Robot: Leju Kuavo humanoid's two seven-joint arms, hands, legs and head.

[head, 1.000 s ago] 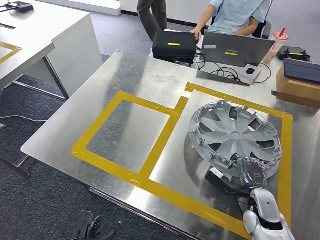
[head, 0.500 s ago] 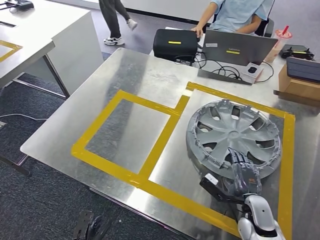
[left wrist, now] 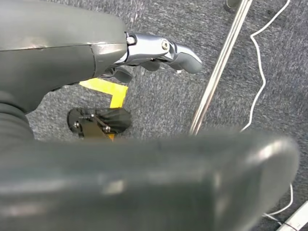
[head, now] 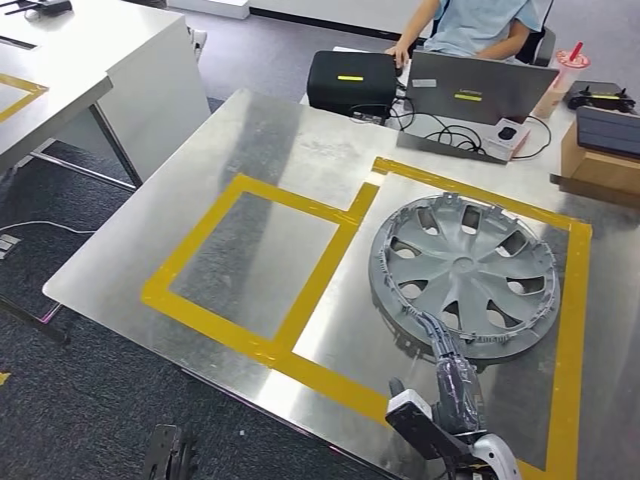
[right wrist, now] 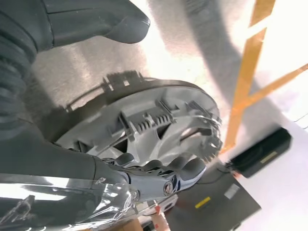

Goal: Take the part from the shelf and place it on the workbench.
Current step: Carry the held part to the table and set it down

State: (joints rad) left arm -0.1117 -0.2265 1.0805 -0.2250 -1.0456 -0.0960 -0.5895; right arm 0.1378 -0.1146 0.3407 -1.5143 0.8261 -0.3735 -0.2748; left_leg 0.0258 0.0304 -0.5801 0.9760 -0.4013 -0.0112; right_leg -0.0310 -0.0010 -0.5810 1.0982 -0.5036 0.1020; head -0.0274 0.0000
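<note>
One grey wheel cover (head: 466,276) flat on the steel counter (head: 302,170), inside one of two yellow taped squares (head: 253,265), right robot hand (head: 453,385) released at its rim, fingers apart, left robot hand (left wrist: 160,50) unclenched above carpet, right wrist view showing the cover's ribbed edge.
</note>
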